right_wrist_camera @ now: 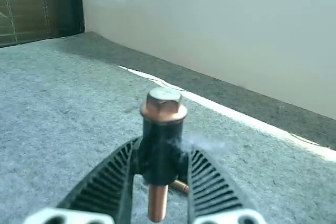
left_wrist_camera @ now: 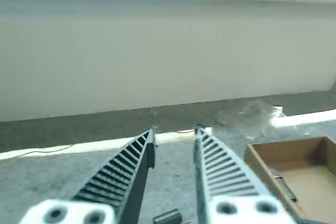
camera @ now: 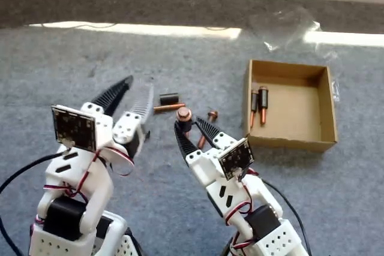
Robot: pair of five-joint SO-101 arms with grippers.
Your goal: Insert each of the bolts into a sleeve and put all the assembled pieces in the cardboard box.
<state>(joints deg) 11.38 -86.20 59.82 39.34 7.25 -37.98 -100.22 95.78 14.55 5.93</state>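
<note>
Copper bolt juts through the black sleeve clamped in the right pincer; left pincer gapes empty.

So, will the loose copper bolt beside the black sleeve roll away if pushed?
Probably only slightly: the bolt lies on its round shank, yet its wider head and the rough carpet should brake it. It looks like rigid metal, perhaps slippery.

Grey carpet underfoot; sunlit strip along pale wall; clear plastic bag near wall.
</note>
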